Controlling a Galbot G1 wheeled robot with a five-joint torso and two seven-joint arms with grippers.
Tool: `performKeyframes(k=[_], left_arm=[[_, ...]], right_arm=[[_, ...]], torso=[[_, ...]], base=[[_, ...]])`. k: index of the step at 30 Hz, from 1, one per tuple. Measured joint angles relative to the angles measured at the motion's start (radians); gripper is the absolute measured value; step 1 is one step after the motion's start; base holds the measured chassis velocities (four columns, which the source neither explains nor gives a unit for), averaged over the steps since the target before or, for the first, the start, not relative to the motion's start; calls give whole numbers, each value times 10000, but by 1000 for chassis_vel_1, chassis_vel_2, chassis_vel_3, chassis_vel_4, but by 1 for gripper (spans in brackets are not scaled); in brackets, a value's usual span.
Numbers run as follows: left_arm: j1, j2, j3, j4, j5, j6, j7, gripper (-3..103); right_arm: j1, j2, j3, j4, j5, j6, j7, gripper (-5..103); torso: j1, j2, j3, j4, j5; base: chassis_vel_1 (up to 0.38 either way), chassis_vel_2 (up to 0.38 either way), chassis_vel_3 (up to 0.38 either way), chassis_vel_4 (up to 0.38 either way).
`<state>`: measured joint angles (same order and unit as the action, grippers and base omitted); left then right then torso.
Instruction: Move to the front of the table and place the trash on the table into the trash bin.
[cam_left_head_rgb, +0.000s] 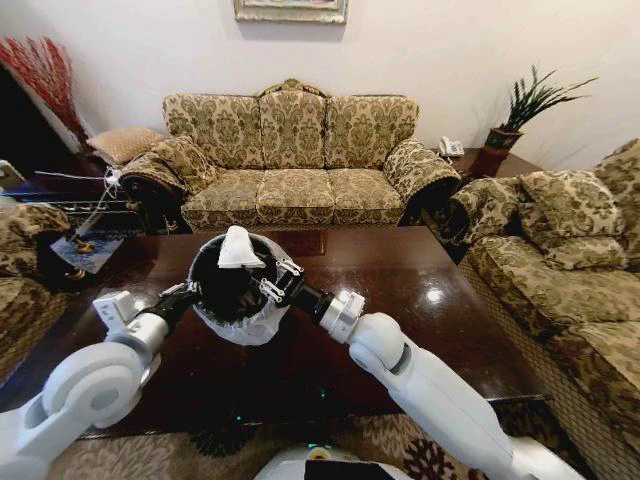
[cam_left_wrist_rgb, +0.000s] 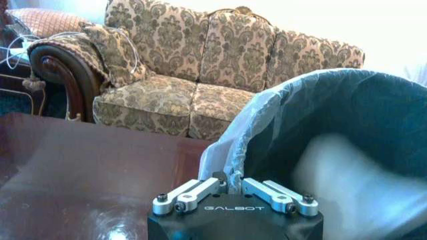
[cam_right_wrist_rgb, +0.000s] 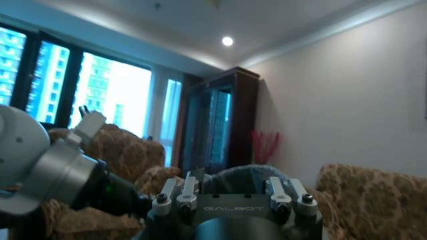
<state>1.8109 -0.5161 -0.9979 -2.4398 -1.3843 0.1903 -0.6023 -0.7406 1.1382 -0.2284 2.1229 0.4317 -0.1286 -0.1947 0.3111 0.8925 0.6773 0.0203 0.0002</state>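
White trash (cam_left_head_rgb: 240, 249) over bin (cam_left_head_rgb: 240, 325), left pincer (cam_left_wrist_rgb: 232, 186) gripping rim

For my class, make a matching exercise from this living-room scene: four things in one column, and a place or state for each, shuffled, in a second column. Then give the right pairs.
Things:
1. trash bin
2. white paper wad
3. left gripper
4. potted plant

Places or states:
A. stands on a side table at the sofa's end
B. shut on the bin's bag-lined rim
C. held above the table between both arms
D. is being let go over the bin's mouth

Pairs: 1-C, 2-D, 3-B, 4-A
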Motion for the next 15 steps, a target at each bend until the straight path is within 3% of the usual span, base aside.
performKeyframes(k=[2, 7, 9, 10, 11, 12, 14, 15], left_arm=[[0, -41, -11, -32, 0, 0, 1, 0], [86, -272, -196, -57, 4, 0, -36, 0], [152, -599, -384, 106, 75, 0, -78, 0], [227, -779, -565, 185, 102, -1, -122, 0], [414, -1181, -1056, 295, 133, -10, -145, 0], [414, -1181, -1056, 295, 133, -10, -145, 0], [535, -2121, -1995, 500, 206, -103, -99, 0], [535, -2121, -1995, 500, 206, -103, -99, 0]], right_arm=[[-86, -59, 180, 222, 333, 73, -143, 57], [-653, -209, 1016, 1106, 908, 118, -204, 68], [-1256, -203, 1976, 1615, 683, 145, -206, 79], [-1582, -180, 2498, 1788, 518, 129, -137, 79], [-2167, -115, 3410, 2004, 369, 151, 156, 89], [-2167, -115, 3410, 2004, 369, 151, 156, 89], [-3036, 71, 4907, 1953, 485, 284, 910, 94], [-3036, 71, 4907, 1953, 485, 284, 910, 94]], torso=[[0, 0, 0, 1, -1], [0, 0, 0, 1, 0], [0, 0, -1, -2, -1], [-1, 0, -1, -2, -6], [0, 0, -1, -4, -5], [0, 0, -1, -4, -5], [-1, 1, -1, -4, -1], [-1, 1, -1, -4, -1]], base=[[0, 0, 0, 0], [0, 0, 0, 0], [0, 0, 0, 0], [0, 0, 0, 0], [0, 0, 0, 0], [0, 0, 0, 0], [0, 0, 0, 0], [0, 0, 0, 0]])
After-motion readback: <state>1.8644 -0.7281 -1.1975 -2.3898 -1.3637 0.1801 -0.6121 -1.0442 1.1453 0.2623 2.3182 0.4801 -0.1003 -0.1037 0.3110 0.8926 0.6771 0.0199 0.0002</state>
